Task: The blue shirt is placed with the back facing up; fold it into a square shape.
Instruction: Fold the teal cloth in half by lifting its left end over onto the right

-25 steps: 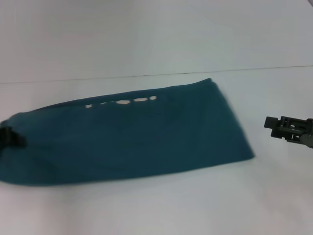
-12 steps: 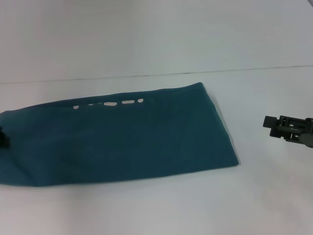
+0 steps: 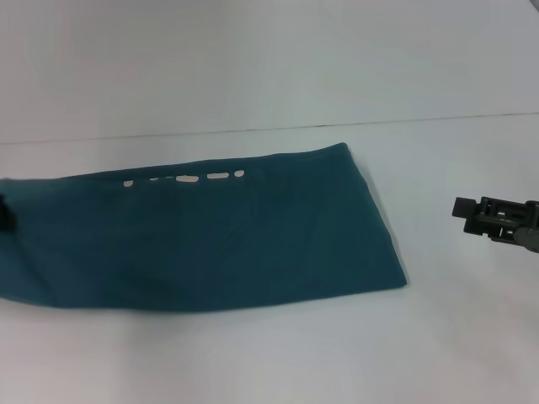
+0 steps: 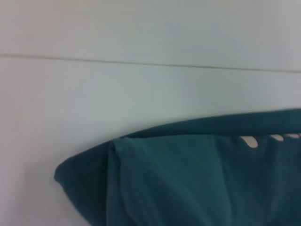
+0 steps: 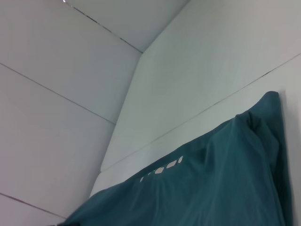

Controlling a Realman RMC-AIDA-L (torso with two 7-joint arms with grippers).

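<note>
The right hand (image 3: 461, 207) juts in from the frame's right edge at mid-height, held level and pointing toward the centre. Only a dark sliver of the left hand (image 3: 6, 215) shows at the left edge.

Soft, matt knit cloth is making up the blue shirt (image 3: 210, 240), lying smooth across the frame's middle. A matt, smooth white table (image 3: 278, 362) is showing below it. Dark matt plastic is forming the right gripper (image 3: 493, 220) at the right edge.
</note>
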